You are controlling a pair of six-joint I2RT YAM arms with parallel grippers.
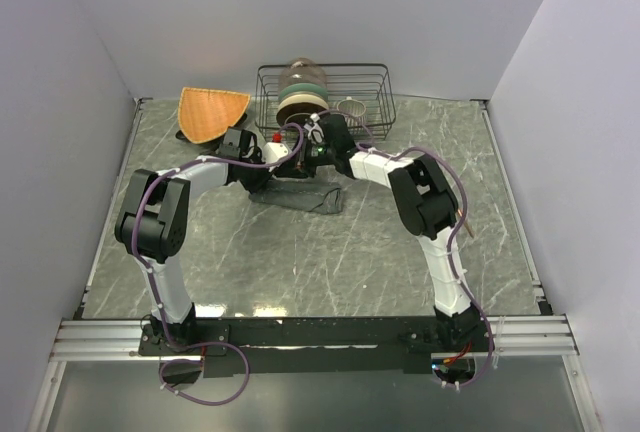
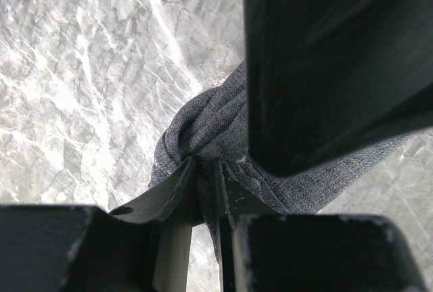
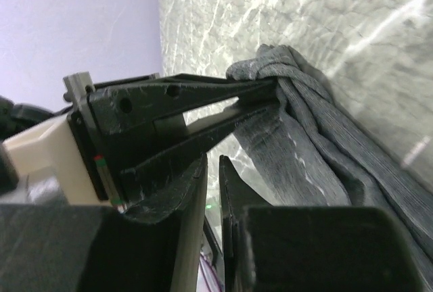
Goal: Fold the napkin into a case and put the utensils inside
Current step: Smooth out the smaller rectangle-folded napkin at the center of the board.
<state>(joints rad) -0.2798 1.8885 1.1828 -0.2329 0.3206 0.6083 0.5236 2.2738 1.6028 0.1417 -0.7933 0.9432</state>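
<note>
The napkin (image 1: 308,199) lies bunched near the table's (image 1: 300,272) middle, partly hidden.
The left gripper (image 2: 203,174) pinches a fold; the right gripper's (image 3: 211,177) narrow gap is empty.

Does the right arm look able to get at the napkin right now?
Likely yes: the right gripper is close beside the napkin with nothing between; the left gripper pinches only a bunched part.
</note>
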